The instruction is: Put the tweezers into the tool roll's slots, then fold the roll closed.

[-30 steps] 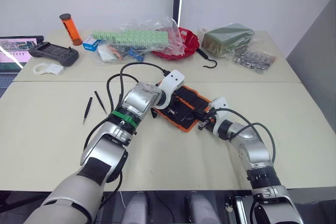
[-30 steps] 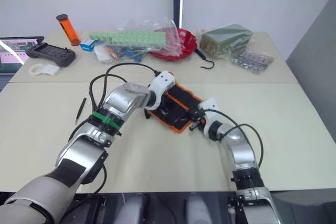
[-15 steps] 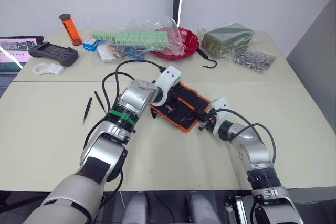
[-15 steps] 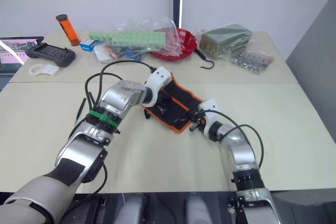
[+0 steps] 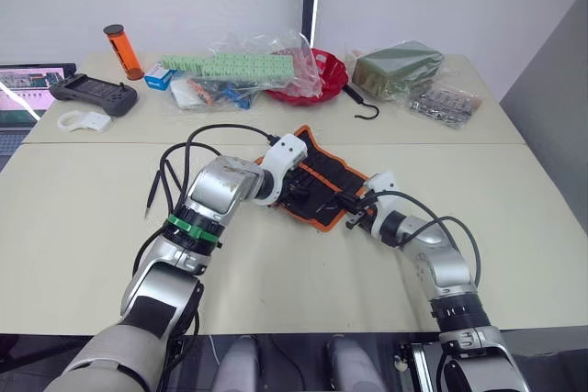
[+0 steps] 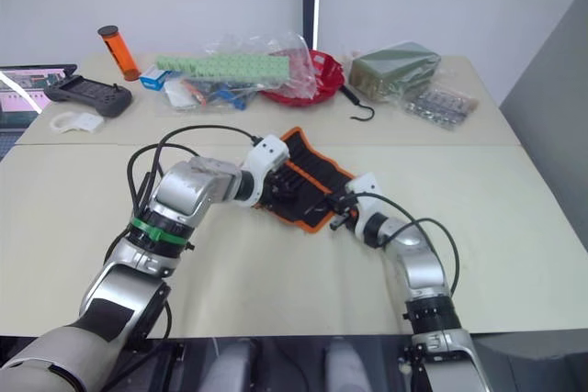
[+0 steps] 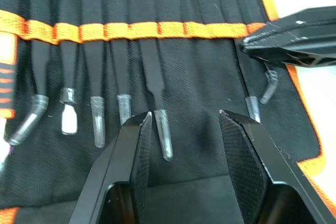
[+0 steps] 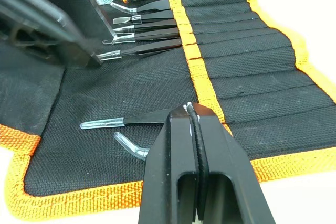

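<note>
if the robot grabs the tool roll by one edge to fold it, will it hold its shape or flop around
The tool roll looks like thin black fabric with orange trim, so it would probably flop and drape rather than stay flat. The tweezers seated in its slots may stiffen that band somewhat. It lies flat on the table, so it probably won't roll.

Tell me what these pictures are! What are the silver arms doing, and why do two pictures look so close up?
A robot with two arms is packing tools. The two wide pictures come from cameras in its head, looking down at a table. The close-up ones come from little cameras on its wrists.

The left gripper is open over the tool roll, a black pouch with orange trim. The right gripper is pinched shut at the roll's edge; I can't tell if it holds anything.

Several tweezers already sit in the slots. Two more tweezers lie loose on the table. Farther back are a red bowl and a black hook.
</note>
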